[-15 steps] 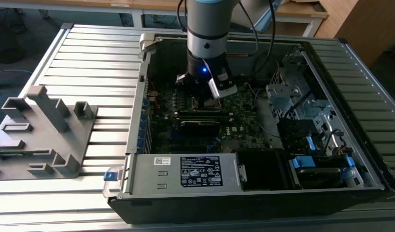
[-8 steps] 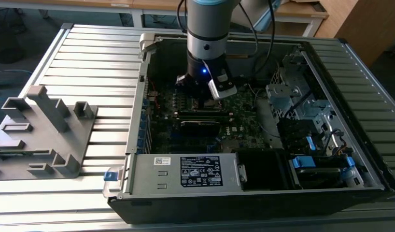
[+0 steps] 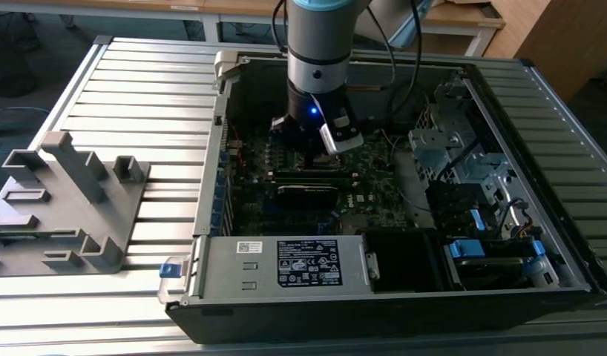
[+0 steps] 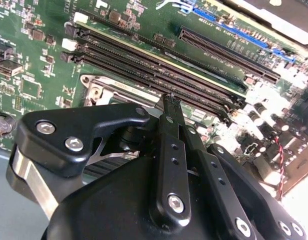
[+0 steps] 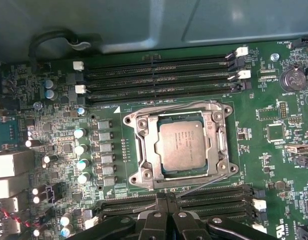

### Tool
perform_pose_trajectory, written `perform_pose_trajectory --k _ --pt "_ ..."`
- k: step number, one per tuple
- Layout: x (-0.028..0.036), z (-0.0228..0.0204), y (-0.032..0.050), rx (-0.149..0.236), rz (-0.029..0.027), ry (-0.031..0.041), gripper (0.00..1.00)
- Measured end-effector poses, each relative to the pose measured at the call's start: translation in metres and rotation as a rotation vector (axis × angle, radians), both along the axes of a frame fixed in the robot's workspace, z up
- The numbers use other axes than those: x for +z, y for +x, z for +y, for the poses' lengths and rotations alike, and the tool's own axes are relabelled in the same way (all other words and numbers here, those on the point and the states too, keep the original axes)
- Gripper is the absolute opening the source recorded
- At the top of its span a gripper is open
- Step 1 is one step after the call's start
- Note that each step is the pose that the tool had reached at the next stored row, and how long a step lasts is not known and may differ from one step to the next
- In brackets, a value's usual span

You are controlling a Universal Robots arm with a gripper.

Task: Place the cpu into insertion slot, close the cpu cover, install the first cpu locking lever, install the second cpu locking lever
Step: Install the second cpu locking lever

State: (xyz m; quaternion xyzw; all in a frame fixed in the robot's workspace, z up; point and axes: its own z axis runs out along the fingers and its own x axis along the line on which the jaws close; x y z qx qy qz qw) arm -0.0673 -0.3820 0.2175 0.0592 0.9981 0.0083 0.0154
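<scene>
The silver-topped cpu (image 5: 181, 145) lies flat in the insertion slot, of which a dark strip (image 5: 157, 150) shows beside the chip. The shiny cpu cover (image 5: 221, 147) lies down around the chip, which shows through its window. One thin wire lever (image 5: 164, 106) runs along the cover's side facing the upper memory slots. A second lever (image 5: 209, 184) runs slanted along the opposite side. My gripper (image 5: 167, 207) is shut, its black fingers pressed together with nothing visible between them. Its tip (image 4: 171, 102) hovers at the socket's edge, close to the slanted lever's end. In the exterior view the gripper (image 3: 306, 148) reaches down into the open computer case.
Long black memory slots (image 5: 159, 75) flank the socket on both sides. A row of capacitors (image 5: 81, 150) stands beside it. The case holds a power supply box (image 3: 283, 263), a drive cage (image 3: 452, 148) and hanging cables (image 3: 407, 67). A grey fixture (image 3: 66, 200) sits on the table at the exterior view's left.
</scene>
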Motion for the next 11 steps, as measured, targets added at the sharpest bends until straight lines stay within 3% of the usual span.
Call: perform_pose_trajectory --k 11 --pt "-0.0027 0.0000 0.0000 0.000 0.0001 -0.0009 0.11"
